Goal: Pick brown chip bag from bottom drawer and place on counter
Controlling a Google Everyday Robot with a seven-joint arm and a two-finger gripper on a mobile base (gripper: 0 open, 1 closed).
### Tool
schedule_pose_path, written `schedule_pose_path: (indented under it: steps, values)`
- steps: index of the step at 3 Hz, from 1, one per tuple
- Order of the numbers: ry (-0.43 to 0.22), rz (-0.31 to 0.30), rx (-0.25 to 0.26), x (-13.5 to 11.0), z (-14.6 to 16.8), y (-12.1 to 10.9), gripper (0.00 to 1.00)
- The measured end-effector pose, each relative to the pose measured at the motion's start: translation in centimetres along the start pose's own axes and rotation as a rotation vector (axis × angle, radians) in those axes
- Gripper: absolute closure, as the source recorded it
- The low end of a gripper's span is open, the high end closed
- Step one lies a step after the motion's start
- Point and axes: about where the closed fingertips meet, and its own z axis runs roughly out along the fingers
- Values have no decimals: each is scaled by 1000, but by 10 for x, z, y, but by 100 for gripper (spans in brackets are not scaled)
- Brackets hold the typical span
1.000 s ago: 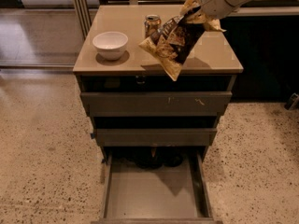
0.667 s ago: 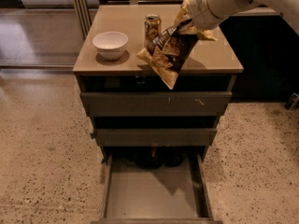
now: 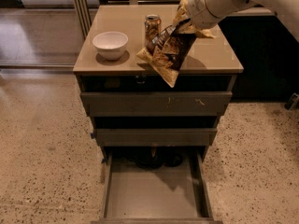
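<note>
Speckled terrazzo floor [image 3: 42, 148] all around a grey-brown drawer cabinet [image 3: 154, 104]. Its beige tabletop [image 3: 210, 59] is smooth and a bit glossy. The bottom drawer [image 3: 154, 195] is pulled out. The brown chip bag [image 3: 166, 52] dangles tilted over the tabletop's front, near a white bowl [image 3: 110, 45] and a gold can [image 3: 152, 27]. The claw [image 3: 186, 18] is pinching the bag's top end.

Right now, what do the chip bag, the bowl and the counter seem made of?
The brown chip bag, hanging from the gripper above the counter: thin crinkled film, probably plastic, glossy creases. The white bowl: likely glazed ceramic, smooth sheen. The counter: beige laminate or stone, smooth, faintly reflective.
</note>
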Motion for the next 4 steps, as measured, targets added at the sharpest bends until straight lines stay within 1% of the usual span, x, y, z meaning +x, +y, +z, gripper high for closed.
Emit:
schedule_pose_path:
  steps: [2,3,4]
  values:
    - [-56,-72,1,30,43,-4,100]
    - [-64,-91,-23,52,62,3,100]
    - [-63,-91,-22,52,62,3,98]
